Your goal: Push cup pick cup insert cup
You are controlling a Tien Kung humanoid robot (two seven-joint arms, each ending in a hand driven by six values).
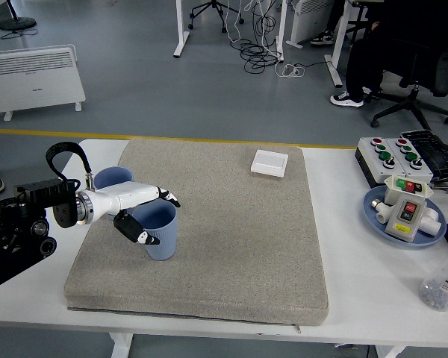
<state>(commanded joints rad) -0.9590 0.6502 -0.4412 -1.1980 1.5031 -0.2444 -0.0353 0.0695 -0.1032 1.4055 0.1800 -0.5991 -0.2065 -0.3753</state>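
Gripping the ribbed blue cup (160,231) between thumb and fingers of the left hand (143,213), upright on the grey mat (231,224).

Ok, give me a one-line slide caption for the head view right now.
Left hand closes around the near blue cup on the grey mat, a second blue cup standing just behind.

Grey floor (134,89); white heater (33,77); office chair (422,82).
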